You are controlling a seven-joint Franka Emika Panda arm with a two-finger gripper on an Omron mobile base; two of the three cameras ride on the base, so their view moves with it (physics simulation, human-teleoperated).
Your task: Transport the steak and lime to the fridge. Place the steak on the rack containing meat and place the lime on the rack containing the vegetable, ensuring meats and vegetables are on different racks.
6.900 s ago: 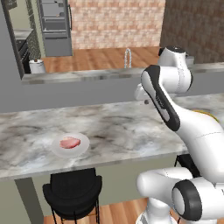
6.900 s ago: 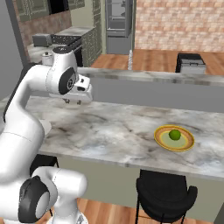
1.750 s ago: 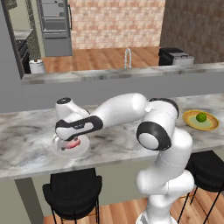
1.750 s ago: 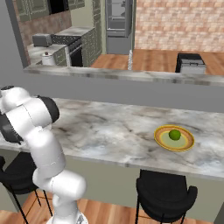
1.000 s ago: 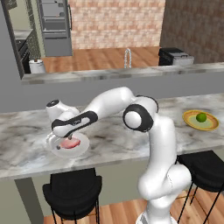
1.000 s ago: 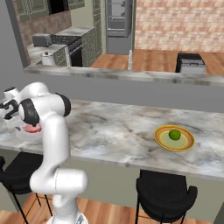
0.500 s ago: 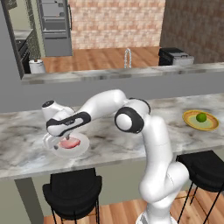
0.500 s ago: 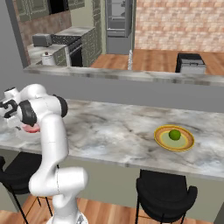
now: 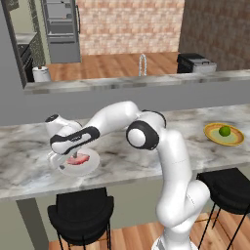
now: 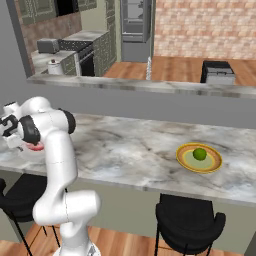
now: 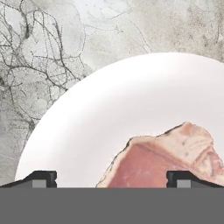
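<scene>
Lower now, gripper (image 11: 112, 180) over steak (image 11: 166, 159)

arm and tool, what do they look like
A glossy white arm of rounded tube segments, with dark grey bands and round caps at its joints. The tool has two small dark, blocky finger tips, each with a lighter grey pad. No cables are visible.

Veined grey marble desk (image 9: 19, 166), polished. Smooth matt white plate (image 11: 109, 109). Raw pink steak (image 11: 170, 159), moist-looking. Glossy yellow dish (image 10: 212, 162). Smooth green lime (image 10: 199, 153).
</scene>
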